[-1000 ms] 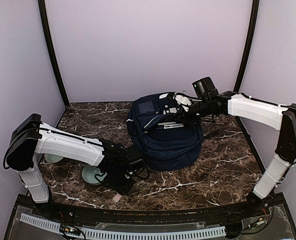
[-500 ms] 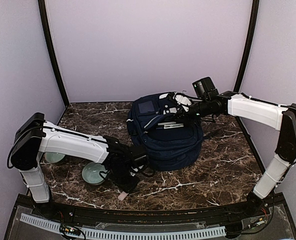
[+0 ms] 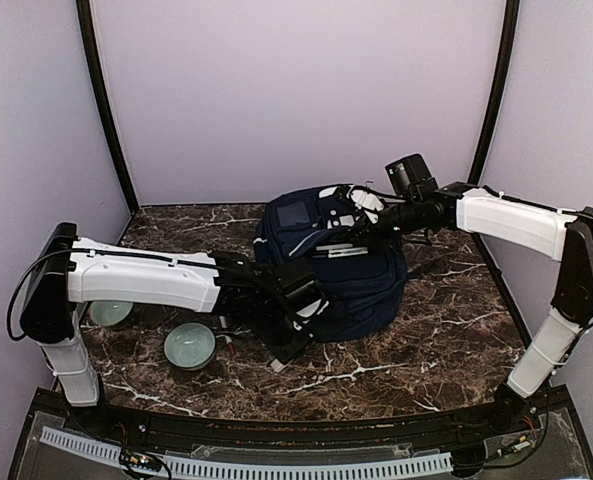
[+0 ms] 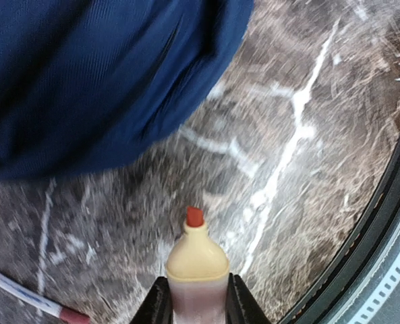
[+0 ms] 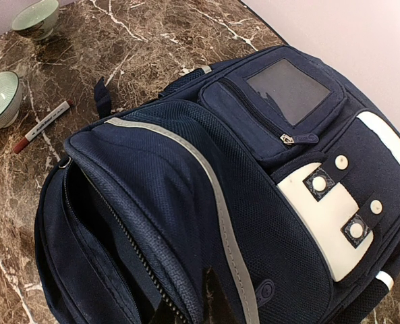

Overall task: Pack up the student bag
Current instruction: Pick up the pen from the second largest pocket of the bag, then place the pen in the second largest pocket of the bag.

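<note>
The student bag [image 3: 341, 285], navy blue with a grey stripe and white patches, stands at the middle back of the table, its main zip open. My right gripper [image 3: 361, 228] is shut on the fabric edge of the opening at the top of the student bag [image 5: 253, 169], holding it up. My left gripper [image 3: 294, 335] hangs just in front of the bag's lower left side, shut on a pale pink marker [image 4: 196, 270] with a cream nose and a red tip. The tip points down at the table, beside the student bag [image 4: 85, 81].
A white pen with a red cap [image 4: 34, 304] lies on the marble left of the bag, the same pen [image 5: 41, 126] showing near the bowls. Two pale green bowls [image 3: 190, 345] [image 3: 108, 313] stand at the front left. The table's black front rim [image 4: 382, 223] is close.
My left arm has swung right from beside the bowls to the front of the bag, carrying the marker. The right arm has not moved.
</note>
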Robot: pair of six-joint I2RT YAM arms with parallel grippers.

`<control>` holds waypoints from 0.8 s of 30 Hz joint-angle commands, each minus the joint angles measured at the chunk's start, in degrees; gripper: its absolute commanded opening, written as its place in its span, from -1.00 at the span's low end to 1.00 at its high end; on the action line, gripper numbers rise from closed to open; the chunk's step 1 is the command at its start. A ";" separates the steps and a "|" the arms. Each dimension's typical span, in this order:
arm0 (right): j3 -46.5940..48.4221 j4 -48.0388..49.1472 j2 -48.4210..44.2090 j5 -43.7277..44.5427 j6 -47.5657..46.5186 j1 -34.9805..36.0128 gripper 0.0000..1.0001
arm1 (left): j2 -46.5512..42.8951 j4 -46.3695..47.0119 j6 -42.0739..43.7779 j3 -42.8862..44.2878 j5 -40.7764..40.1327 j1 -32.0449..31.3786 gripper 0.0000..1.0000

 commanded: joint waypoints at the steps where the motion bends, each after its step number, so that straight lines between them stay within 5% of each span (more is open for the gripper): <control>1: 0.27 3.18 -2.86 -2.22 0.67 0.56 -1.00 | -2.84 6.95 9.31 4.09 -6.25 -0.87 -1.00; 9: 0.35 3.08 -3.18 -2.76 0.76 0.60 -1.00 | 0.30 19.44 26.06 9.80 -13.74 -0.97 -1.00; 18: 1.43 2.33 -3.22 -4.61 1.38 0.54 -1.00 | 11.17 35.89 56.46 13.84 -28.42 -1.40 -1.00; 24: 1.34 2.47 -3.19 -4.42 1.36 0.58 -1.00 | 17.27 43.22 66.17 15.96 -33.22 -0.80 -1.00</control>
